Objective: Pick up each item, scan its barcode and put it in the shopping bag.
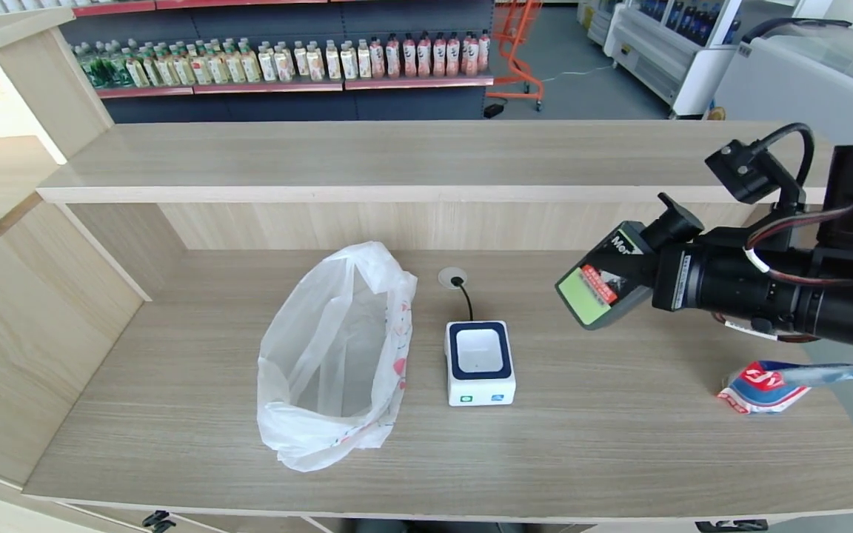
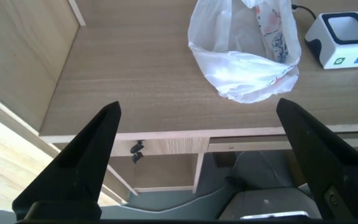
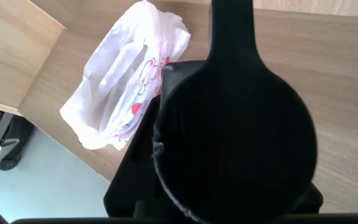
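Box, dark with a green label [image 1: 604, 285], sits clenched in the right gripper [image 1: 641, 259], held in the air above the counter [image 1: 619, 444], to the right of the scanner [image 1: 479, 363] and a little farther back. Its free end points left and slightly down, toward the scanner but not over it. I cannot tell where the barcode lies.

It looks like a stiff carton, probably light, with flat sides that give the pads a firm seat. The surface seems glossy, so it may slip if the grip loosens. Holding it by one end, as now, leaves the broad faces free to show to the scanner window.

Just left of the scanner lies the shopping bag [image 1: 334, 355], thin and floppy, its mouth open toward the near edge. It will likely sag, so the box should be dropped well inside.

A red, white and blue packet [image 1: 763, 386] waits on the counter at the near right, under the right arm.

The left gripper [image 2: 199, 109] hangs off the near-left edge of the counter, fingers [image 2: 86, 162] spread wide, grasping nothing.
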### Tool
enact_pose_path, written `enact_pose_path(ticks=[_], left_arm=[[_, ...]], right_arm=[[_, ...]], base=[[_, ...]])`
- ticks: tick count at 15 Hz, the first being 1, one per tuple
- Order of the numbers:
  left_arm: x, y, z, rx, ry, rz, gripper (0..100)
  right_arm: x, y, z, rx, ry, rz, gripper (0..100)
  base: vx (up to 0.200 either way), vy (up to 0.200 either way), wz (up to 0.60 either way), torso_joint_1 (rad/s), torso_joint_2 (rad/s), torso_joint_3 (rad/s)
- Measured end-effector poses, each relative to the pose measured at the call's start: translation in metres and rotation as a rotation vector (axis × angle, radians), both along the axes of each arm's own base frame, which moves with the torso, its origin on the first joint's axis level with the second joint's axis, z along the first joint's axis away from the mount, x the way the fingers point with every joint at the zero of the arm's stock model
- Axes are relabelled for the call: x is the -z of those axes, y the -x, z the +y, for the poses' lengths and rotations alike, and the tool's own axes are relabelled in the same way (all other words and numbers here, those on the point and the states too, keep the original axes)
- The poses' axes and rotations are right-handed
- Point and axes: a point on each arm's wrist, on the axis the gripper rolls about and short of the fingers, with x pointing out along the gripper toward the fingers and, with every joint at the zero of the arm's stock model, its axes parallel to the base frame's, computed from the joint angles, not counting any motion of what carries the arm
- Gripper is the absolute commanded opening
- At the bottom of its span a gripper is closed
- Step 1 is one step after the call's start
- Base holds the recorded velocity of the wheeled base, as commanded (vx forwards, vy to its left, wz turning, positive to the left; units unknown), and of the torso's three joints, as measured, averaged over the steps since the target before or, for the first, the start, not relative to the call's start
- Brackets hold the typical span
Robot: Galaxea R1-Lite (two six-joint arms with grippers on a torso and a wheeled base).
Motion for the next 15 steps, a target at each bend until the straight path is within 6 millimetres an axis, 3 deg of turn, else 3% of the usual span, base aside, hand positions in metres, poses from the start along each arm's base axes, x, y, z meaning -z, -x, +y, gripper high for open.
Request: enact_pose_path(ticks=[3,7,15], left_arm=[[0.0,0.0,0.0,-0.001,0.0,-0.001,100],[0.0,0.0,0.0,0.0,-0.002,-0.002,100],[0.0,0.0,0.0,-0.001,-0.002,-0.001,100]], right_arm=[[-0.002,-0.002,0.015,-0.042,-0.014,0.025,0],[0.009,-0.01,0.039,-0.1,-0.007,0.072,0],[0.065,-0.036,0.075,-0.119,-0.003,0.277,0]], base=[[0.0,0.2,0.0,-0.004,0.0,0.002],[0.0,0.0,0.0,0.0,0.0,0.0],[0.0,0.0,0.0,0.0,0.0,0.0]])
